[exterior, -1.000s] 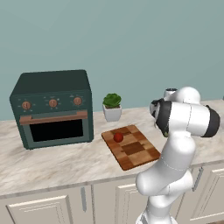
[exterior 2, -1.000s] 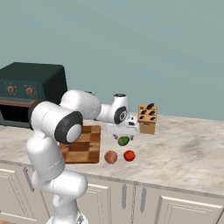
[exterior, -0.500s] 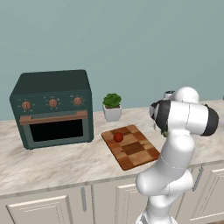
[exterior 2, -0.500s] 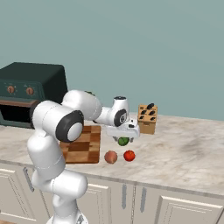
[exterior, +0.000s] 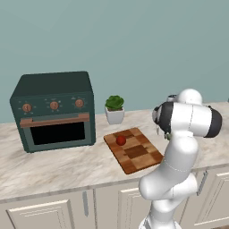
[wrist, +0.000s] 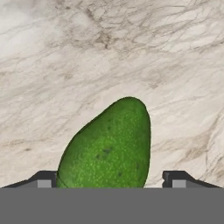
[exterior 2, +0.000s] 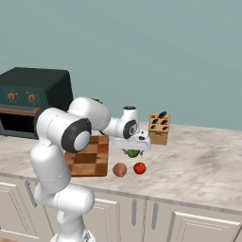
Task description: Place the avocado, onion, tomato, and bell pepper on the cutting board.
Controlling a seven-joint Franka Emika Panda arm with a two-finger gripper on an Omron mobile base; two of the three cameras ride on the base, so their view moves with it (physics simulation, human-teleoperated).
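Note:
The green avocado (wrist: 107,148) lies on the marble counter, right of the checkered cutting board (exterior 2: 90,158). My gripper (wrist: 109,183) is lowered over the avocado (exterior 2: 133,153) with one fingertip (wrist: 43,181) on each side of it. The left tip is close against the skin and a small gap shows at the right tip, so the jaws stand open. The peach onion (exterior 2: 119,169) and a red round item (exterior 2: 139,168) sit on the counter just in front of the hand. Another red round item (exterior: 120,140) rests on the board (exterior: 134,150). I cannot tell which is the tomato and which the bell pepper.
A dark green toaster oven (exterior: 53,109) stands left of the board, with a potted plant (exterior: 115,108) behind the board. A wooden knife block (exterior 2: 159,127) stands just behind the hand. The counter's front edge runs close to the onion.
The hand has sunk a little onto the avocado, and the jaws have narrowed around it. The produce and the board have not moved.

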